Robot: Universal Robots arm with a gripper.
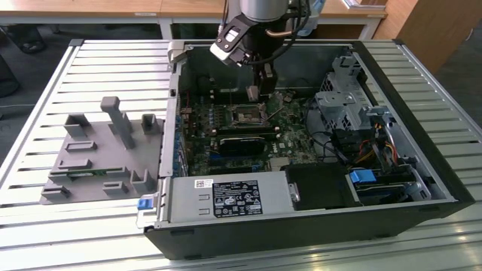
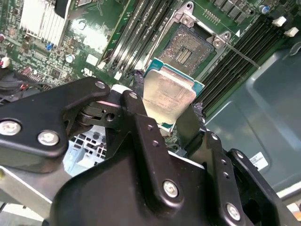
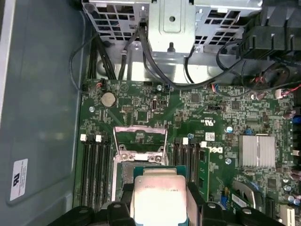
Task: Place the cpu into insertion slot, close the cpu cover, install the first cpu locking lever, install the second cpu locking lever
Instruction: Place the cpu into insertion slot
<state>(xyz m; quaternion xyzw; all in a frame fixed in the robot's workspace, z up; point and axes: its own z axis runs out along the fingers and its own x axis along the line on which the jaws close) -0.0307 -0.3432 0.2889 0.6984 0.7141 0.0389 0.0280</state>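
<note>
Over the open computer case (image 1: 301,237) on the slatted desk (image 1: 45,237), one tool (image 1: 255,95) clamped on one cpu (image 2: 169,92), chip pinched between two black fingers (image 2: 141,127). Held above the green board, close by the one insertion slot (image 3: 126,174), not seated in it. One cpu cover (image 3: 140,131) swung open, off the socket. Two banks of memory slots (image 3: 96,169) flanking the socket, one per side.

Bright, even overhead light in the exterior view; table (image 1: 68,231) slats glare pale near the front edge. Inside of case (image 1: 301,231) shadowed. Chip (image 3: 159,195) top washed out by glare in first wrist view.
</note>
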